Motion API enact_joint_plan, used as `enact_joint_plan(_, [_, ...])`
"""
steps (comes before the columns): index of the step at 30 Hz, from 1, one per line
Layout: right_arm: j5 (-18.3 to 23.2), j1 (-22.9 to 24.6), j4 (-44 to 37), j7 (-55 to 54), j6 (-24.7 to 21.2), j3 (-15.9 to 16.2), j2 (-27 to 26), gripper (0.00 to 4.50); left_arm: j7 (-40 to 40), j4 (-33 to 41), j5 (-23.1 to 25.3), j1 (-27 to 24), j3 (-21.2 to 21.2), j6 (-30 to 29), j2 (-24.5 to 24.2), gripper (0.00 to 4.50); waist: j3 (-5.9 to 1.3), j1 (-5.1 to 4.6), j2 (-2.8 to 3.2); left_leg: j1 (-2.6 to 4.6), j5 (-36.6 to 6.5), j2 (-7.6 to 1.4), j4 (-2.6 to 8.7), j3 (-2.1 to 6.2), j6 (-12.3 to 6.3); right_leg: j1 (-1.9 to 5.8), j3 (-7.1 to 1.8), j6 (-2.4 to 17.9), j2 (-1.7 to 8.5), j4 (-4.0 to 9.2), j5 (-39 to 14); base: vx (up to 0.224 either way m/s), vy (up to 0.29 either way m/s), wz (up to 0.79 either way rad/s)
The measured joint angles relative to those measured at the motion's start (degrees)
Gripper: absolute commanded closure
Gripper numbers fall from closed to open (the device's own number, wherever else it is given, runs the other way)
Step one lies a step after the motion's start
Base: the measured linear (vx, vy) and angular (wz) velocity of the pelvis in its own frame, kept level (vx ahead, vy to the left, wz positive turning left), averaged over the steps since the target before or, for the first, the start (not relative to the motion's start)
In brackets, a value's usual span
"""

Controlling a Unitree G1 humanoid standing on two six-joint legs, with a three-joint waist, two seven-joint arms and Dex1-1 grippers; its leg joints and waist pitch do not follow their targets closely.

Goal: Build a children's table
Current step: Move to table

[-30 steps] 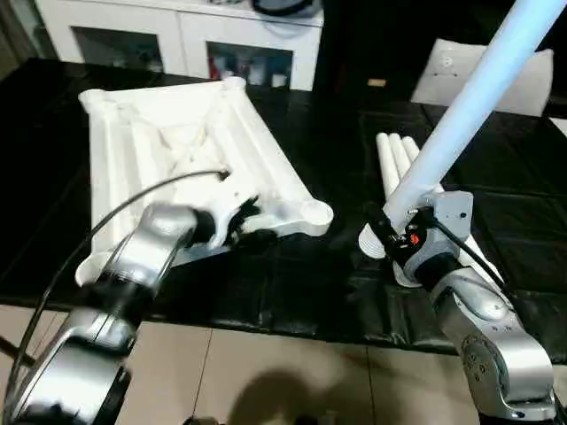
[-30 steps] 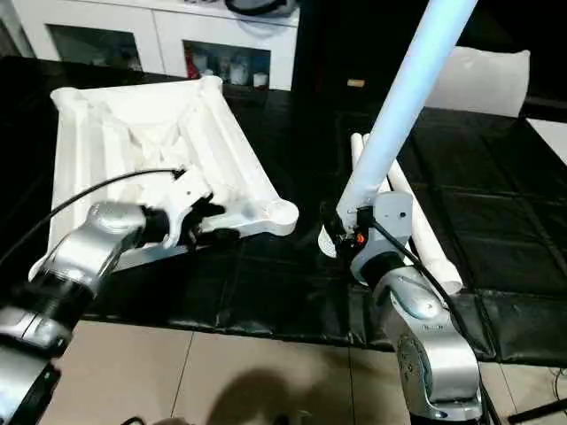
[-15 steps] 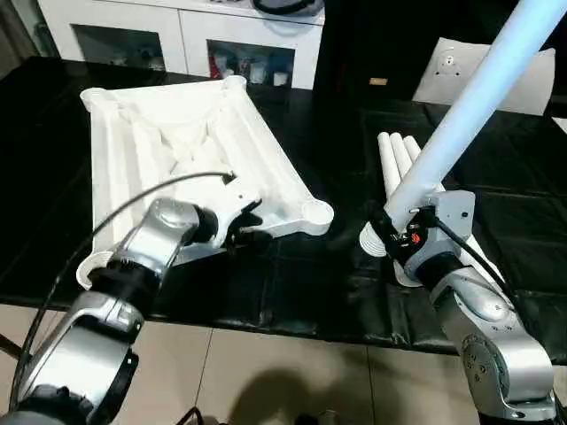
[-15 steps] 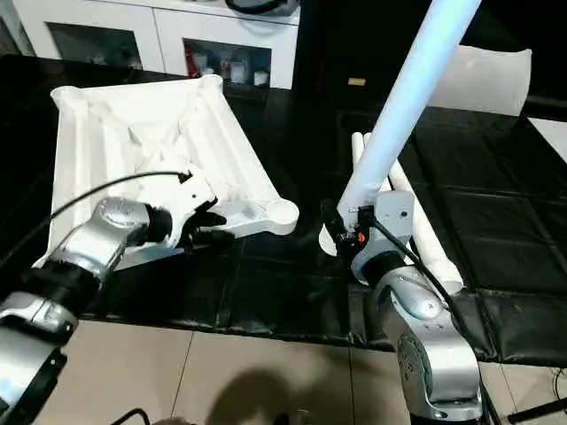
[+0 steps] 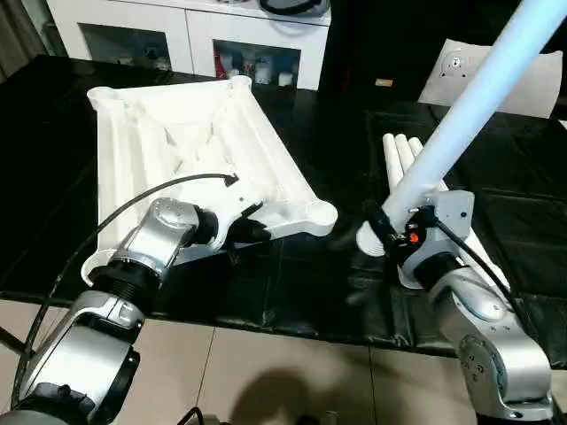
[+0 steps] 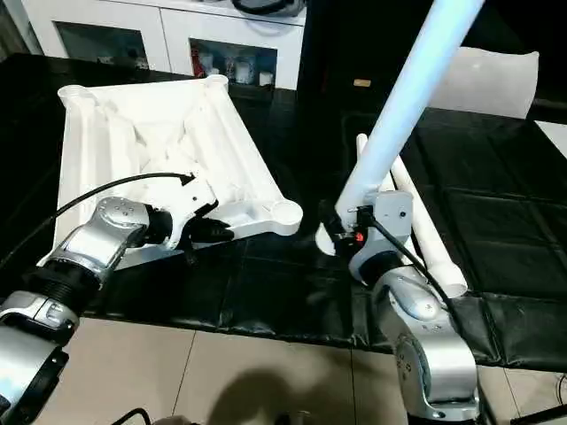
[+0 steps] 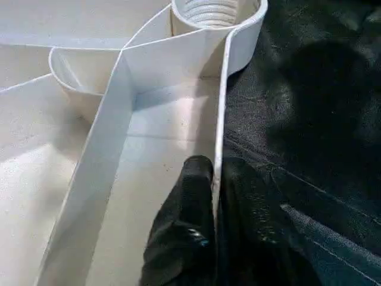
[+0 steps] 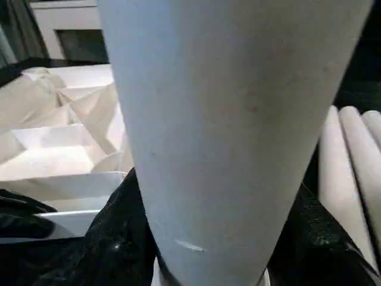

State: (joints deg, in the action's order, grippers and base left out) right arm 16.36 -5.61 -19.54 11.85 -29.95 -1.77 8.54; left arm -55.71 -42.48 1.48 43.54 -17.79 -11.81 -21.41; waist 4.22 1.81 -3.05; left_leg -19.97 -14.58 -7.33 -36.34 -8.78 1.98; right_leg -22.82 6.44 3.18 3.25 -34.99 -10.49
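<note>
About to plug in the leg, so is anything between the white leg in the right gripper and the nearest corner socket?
Nothing visible: only bare black mat lies between the long white tapered leg and the round corner socket.

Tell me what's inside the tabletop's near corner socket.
The socket of the tabletop shows ribbed threading inside and no leg in it. Its bottom is out of sight behind the near rim.

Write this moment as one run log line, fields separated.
left gripper: shut on white ribbed plastic tabletop edge | right gripper: holds long white tapered leg raised | socket: empty
</note>
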Motion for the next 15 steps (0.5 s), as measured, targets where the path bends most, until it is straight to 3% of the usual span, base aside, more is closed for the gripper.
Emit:
enact_joint_plan(4, [2.0, -1.8, 0.1, 1.5, -1.9, 0.3, 0.0, 2.55, -1.0, 0.0, 0.5, 0.0, -0.2, 0.8, 0.1, 4.48, 0.00, -0.04, 0.00, 0.00, 0.0, 0.00, 0.00, -0.04, -0.01, 0.00, -0.03, 0.0, 0.00, 0.01, 0.0, 0.000, 0.000, 0.00])
enact_joint_plan(9, [2.0, -5.6, 4.6, 5.4, -0.3, 0.6, 1.6, 2.55, -2.6, 0.4, 0.5, -0.5, -0.3, 2.5, -0.5, 4.50, 0.00, -0.01, 0.00, -0.02, 0.0, -0.01, 0.00, -0.08, 0.00, -0.07, -0.03, 0.0, 0.01, -0.02, 0.0, 0.000, 0.000, 0.00])
enact_joint_plan(11, [2.9, -7.1, 6.6, 8.9, 0.8, 0.7, 2.7, 2.55, -4.5, 3.2, 0.3, -2.6, -0.2, 4.3, -2.1, 4.50, 0.01, -0.16, 0.01, -0.04, 0.0, -0.07, 0.03, -0.17, -0.01, -0.13, -0.04, 0.0, 0.01, -0.03, 0.0, 0.000, 0.000, 0.00])
enact_joint_plan(15, [6.2, -9.4, 11.3, 19.5, 1.6, 2.1, 6.9, 2.55, -7.7, 8.3, 0.0, -6.0, -0.7, 6.2, -3.9, 4.50, 0.00, 0.51, 0.00, -0.06, 0.0, -0.08, 0.05, -0.18, -0.02, -0.18, -0.02, 0.1, 0.01, -0.06, 0.0, 0.000, 0.000, 0.00])
